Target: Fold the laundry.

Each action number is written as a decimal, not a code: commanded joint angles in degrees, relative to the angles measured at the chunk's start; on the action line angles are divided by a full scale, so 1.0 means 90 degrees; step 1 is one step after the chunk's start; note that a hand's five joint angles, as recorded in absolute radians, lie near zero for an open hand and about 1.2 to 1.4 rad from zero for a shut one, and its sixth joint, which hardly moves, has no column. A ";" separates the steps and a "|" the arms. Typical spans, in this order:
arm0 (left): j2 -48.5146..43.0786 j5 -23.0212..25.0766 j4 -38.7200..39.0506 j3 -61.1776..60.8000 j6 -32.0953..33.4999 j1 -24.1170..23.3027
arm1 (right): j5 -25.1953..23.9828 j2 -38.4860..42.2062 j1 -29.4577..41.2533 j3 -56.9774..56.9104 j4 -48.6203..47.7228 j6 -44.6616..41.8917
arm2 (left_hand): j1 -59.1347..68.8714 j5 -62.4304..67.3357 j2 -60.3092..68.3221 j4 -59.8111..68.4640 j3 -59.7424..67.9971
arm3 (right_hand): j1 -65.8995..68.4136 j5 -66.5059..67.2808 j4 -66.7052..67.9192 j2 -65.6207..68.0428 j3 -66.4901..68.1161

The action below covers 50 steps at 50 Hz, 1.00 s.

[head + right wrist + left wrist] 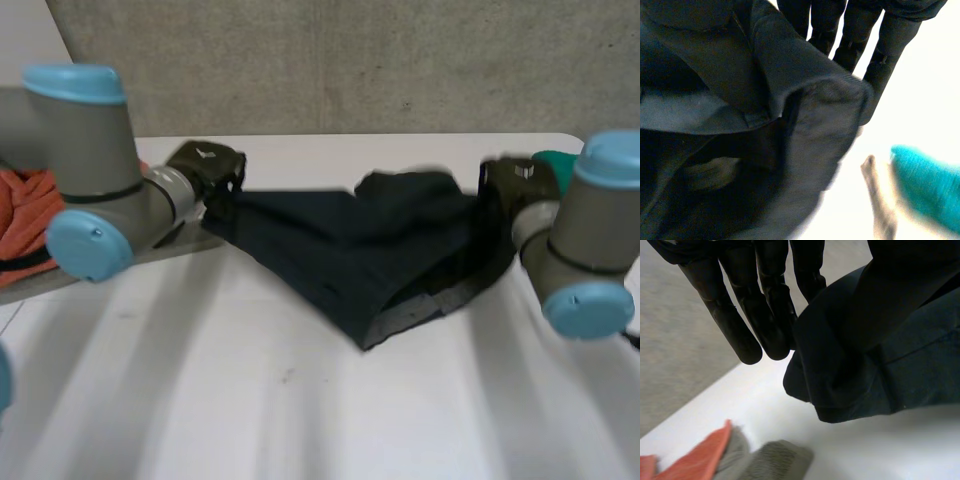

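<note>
- Head view: dark garment (350, 250) spans between left hand (205, 165) and right hand (510, 185) above the white table (300, 420). Lowering it taut and level should lay it flat, and the near table is bare.
- Left wrist view: straight fingers (755, 315) pinch a garment corner, with an orange cloth (700, 455) nearby.
- Right wrist view: fingers (885, 55) hold the ribbed edge, with a teal cloth (927, 180) close beside.

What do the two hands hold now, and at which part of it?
Both hold the dark garment: the left hand pinches one end, the right hand the other.
</note>
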 commanded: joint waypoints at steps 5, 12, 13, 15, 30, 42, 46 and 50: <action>0.1809 -0.0292 0.0060 -0.2017 -0.0660 -0.0361 | -0.1487 0.1271 -0.0037 -0.2810 -0.0526 -0.0894 | 0.1481 0.1559 0.1294 0.1267 0.1336 | 0.1707 0.1574 0.1293 0.1361 0.1346; 0.1410 -0.0613 0.1114 -0.2790 -0.0592 -0.0683 | -0.2104 0.2228 0.0012 -0.3670 -0.0575 -0.0923 | 0.1481 0.1559 0.1294 0.1267 0.1336 | 0.1707 0.1574 0.1293 0.1361 0.1346; 0.1196 -0.0788 0.1289 -0.2800 -0.0582 -0.0683 | -0.2056 0.2413 0.0012 -0.3757 -0.0575 -0.0933 | 0.1481 0.1559 0.1294 0.1267 0.1336 | 0.1707 0.1574 0.1293 0.1361 0.1346; 0.1019 -0.0974 0.1379 -0.2780 -0.0592 -0.0683 | -0.2007 0.2580 0.0012 -0.3807 -0.0575 -0.0962 | 0.1058 0.1136 0.0870 0.0844 0.0912 | 0.1001 0.0868 0.0587 0.0656 0.0641; 0.2189 -0.0888 0.1311 -0.3141 -0.0504 -0.0079 | -0.0943 0.0688 0.0236 -0.2598 0.0947 -0.0523 | -0.6297 -0.6219 -0.6484 -0.6510 -0.6442 | -0.6071 -0.6204 -0.6485 -0.6416 -0.6432; 0.2026 0.0887 0.1320 -0.3844 0.0197 0.1415 | -0.1039 -0.0398 0.0763 -0.1113 0.3485 0.0218 | -0.6297 -0.6219 -0.6484 -0.6510 -0.6442 | -0.6071 -0.6204 -0.6485 -0.6416 -0.6432; 0.1567 0.1513 0.1360 -0.3845 0.0608 0.1728 | -0.1303 -0.0165 0.0919 -0.0985 0.3605 0.0492 | -0.6297 -0.6219 -0.6484 -0.6510 -0.6442 | -0.6071 -0.6204 -0.6485 -0.6416 -0.6432; 0.1166 0.1924 0.1369 -0.3757 0.0658 0.1817 | -0.1255 0.0322 0.1056 -0.1092 0.3128 0.0610 | -0.6297 -0.6219 -0.6484 -0.6510 -0.6442 | -0.5829 -0.5962 -0.6243 -0.6174 -0.6189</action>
